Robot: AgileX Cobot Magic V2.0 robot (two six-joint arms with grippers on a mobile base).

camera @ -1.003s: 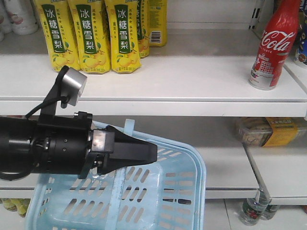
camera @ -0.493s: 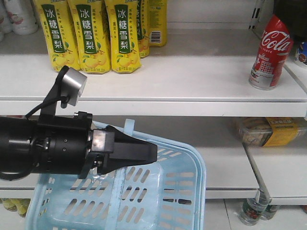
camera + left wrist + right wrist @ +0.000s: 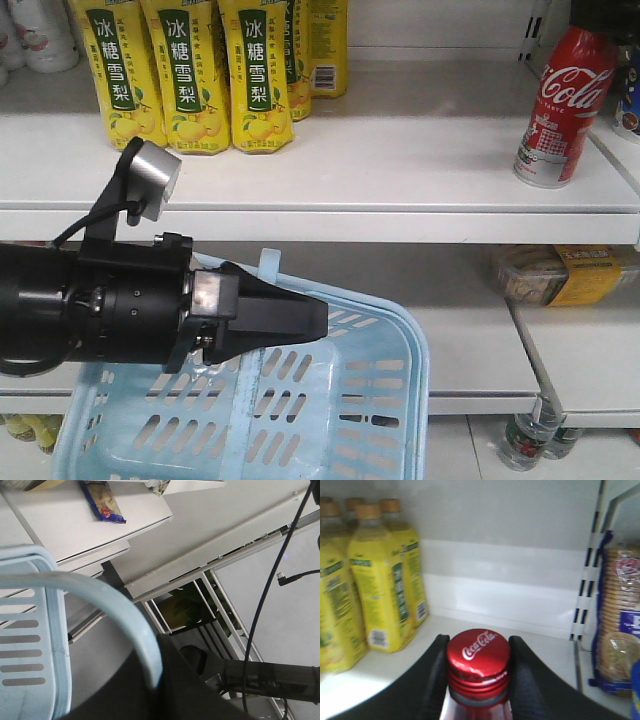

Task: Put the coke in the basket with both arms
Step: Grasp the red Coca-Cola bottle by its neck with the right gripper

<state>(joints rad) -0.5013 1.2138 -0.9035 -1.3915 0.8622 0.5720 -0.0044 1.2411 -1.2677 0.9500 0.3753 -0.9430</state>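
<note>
White shelf (image 3: 400,170) fills the front view, unchanged. Light blue basket (image 3: 380,400) sits low at near left, below the upper shelf board, same spot as half a second ago. Left arm (image 3: 90,310) lies level across the left side, grey box (image 3: 155,175) on its bracket above it; no shift from the earlier frames. Left gripper (image 3: 315,318) has its fingers closed together around the basket's handle (image 3: 100,590); in the left wrist view the handle curves across and runs into the dark gripper body at the bottom.

Yellow bottles (image 3: 185,70) stand in a row at far left on the upper shelf, not moved.

Coke (image 3: 555,110) is at the far right of the upper shelf. A second ago it stood upright with its neck fully showing. Now it leans, top to the right, its base has slid a little left, and its top is hidden at the frame edge. Cannot tell if the base is flat on the shelf.

Right gripper (image 3: 478,645) is clamped on the coke's red cap (image 3: 478,652), black fingers (image 3: 437,675) pressed against both sides of it, only as far apart as the cap. Biscuit pack (image 3: 620,630) stands to the right, apart from the coke.
</note>
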